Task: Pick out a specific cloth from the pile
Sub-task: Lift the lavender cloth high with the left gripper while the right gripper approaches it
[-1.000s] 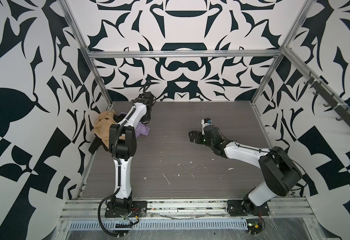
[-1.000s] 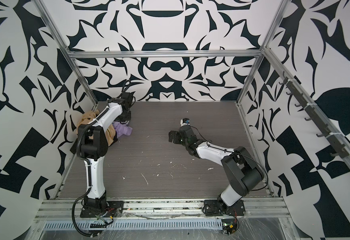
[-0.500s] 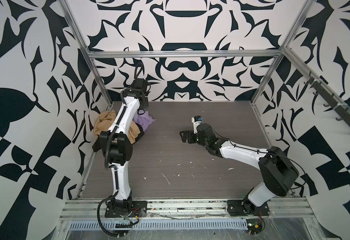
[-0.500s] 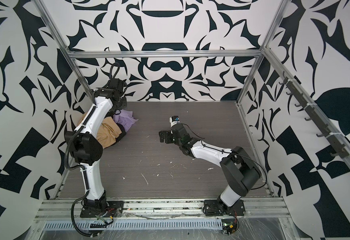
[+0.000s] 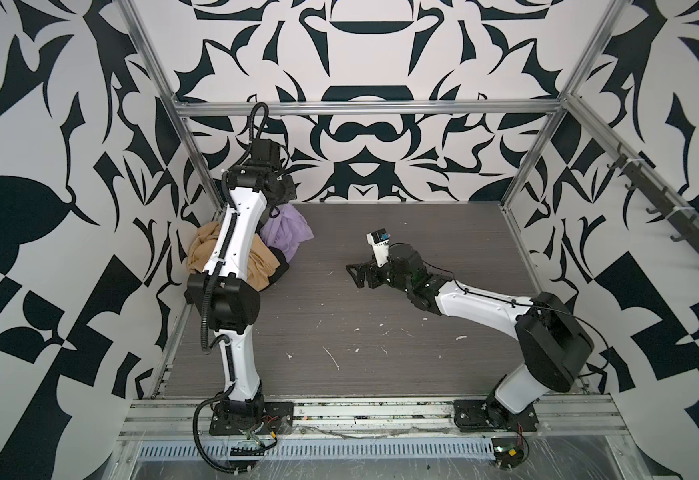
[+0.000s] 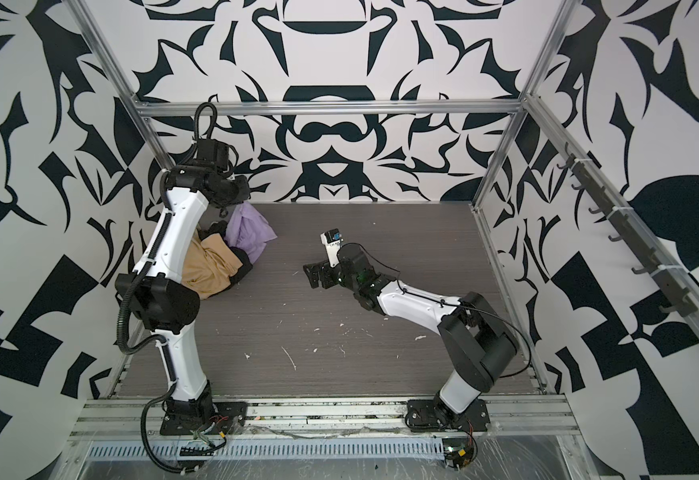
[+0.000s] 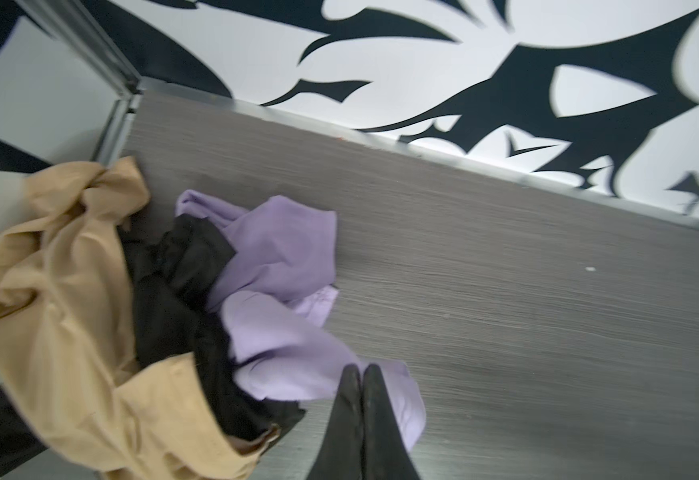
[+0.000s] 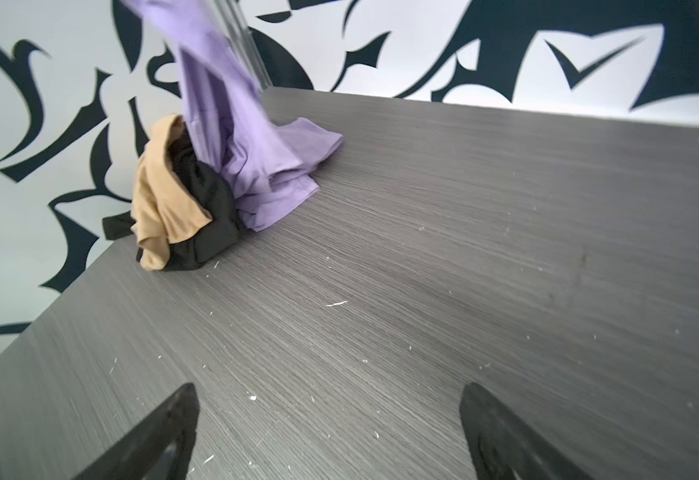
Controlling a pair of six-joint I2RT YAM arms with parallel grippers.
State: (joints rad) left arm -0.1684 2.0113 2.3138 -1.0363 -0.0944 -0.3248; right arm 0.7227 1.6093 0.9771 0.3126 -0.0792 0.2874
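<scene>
The left claw (image 7: pixel 361 374) has its two dark fingers (image 7: pixel 349 399) pressed together, pinching a fold of the cloth (image 7: pixel 281 249), the lavender one. In both top views the left claw (image 5: pixel 284 198) sits raised over the far left corner of the worktop (image 5: pixel 381 332). The cloth (image 5: pixel 287 230) hangs from it in a drawn-up column, and its lower folds rest on the worktop right beneath the claw. The right wrist view agrees: the cloth (image 8: pixel 231 137) stretches upward past the edge of the picture, while its bottom edge spreads flat on the boards.

The pile (image 5: pixel 262 266) lies just beside and below the left claw, against the side wall (image 5: pixel 90 249). Its tan garment (image 7: pixel 69 291) is bunched on the side farthest from the claw. The black garment (image 7: pixel 173 291) lies between the tan one and the cloth, touching both.

The right claw (image 8: pixel 329 388) stands with its fingers (image 8: pixel 164 428) wide apart and nothing between them. In both top views the right claw (image 6: pixel 312 274) is low over the middle of the worktop, its open end turned toward the pile. The cloth and the pile lie ahead of it, well apart from its tips. Small white flecks (image 8: pixel 336 303) dot the boards between them.
</scene>
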